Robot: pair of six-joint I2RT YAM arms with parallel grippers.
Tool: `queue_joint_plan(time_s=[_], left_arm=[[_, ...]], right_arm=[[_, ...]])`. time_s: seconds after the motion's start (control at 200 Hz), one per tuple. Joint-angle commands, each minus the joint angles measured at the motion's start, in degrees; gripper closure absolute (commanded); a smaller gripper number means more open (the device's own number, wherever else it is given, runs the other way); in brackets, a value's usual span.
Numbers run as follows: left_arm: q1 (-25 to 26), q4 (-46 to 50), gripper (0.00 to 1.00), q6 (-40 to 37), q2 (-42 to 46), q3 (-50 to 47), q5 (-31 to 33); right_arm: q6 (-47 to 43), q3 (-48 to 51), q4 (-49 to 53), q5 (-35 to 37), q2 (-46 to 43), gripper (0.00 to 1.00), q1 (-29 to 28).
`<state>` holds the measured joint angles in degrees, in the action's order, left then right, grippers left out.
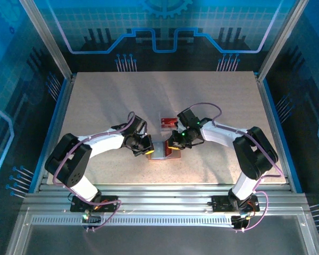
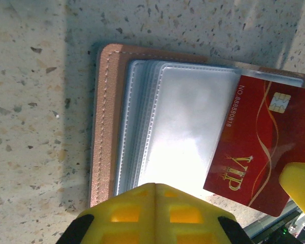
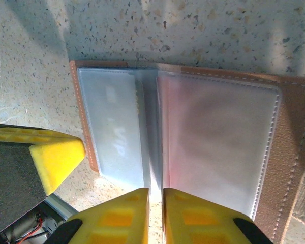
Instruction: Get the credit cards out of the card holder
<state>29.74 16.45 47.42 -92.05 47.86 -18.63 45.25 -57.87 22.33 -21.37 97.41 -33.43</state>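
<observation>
One speckled table (image 1: 122,101), blue walls (image 1: 165,21); left pincer (image 2: 153,189) closed, right pincer (image 3: 155,193) slightly open.

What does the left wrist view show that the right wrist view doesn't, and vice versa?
Left wrist: the red VIP card, chip and number readable, tilted across the right edge of the card holder. Right wrist: the holder spread open, two clear sleeve pages side by side, faint VIP lettering showing through the left one. Both: the brown-rimmed holder on the speckled table, with the left tool and right tool each showing yellow fingers close together.
</observation>
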Motion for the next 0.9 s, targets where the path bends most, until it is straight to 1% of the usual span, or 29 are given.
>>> queue_joint_plan(time_s=[0.0, 0.14, 0.295, 0.485, 0.605, 0.715, 0.79, 0.89], left_arm=[[-0.5, 0.9, 0.96, -1.1, 2.2, 0.2, 0.9], [-0.5, -0.1, 0.94, -1.0, 3.8, -0.2, 1.6], [-0.6, -1.0, 0.93, -1.0, 5.7, -0.4, 2.3], [-1.4, -3.2, 0.93, -0.8, 8.9, -2.2, 3.7], [-2.6, -4.1, 0.92, -0.5, 10.6, -3.1, 3.8], [-3.3, -4.1, 0.92, -0.5, 11.0, -3.5, 3.4], [-3.6, -4.3, 0.92, -0.5, 11.3, -3.9, 3.3], [-3.8, -4.4, 0.93, -0.5, 11.3, -4.1, 3.1]], right_arm=[[0.2, -0.2, 1.6, 1.1, -1.8, 0.87, -0.7], [-0.5, -1.2, 2.9, 1.7, -2.6, 0.9, -0.9], [-1.8, -2.3, 5.0, 2.7, -4.4, 0.91, -1.1], [-8.1, -6.3, 10.9, 5.1, -5.1, 0.92, -0.8], [-14.7, -9.9, 15.2, 7.0, -4.8, 0.93, -0.6], [-23.0, -13.8, 19.0, 8.1, -3.9, 0.92, -0.5], [-31.7, -15.7, 21.2, 7.6, -3.3, 0.91, -0.5], [-42.7, -17.5, 23.7, 9.5, -3.0, 0.93, -0.4]])
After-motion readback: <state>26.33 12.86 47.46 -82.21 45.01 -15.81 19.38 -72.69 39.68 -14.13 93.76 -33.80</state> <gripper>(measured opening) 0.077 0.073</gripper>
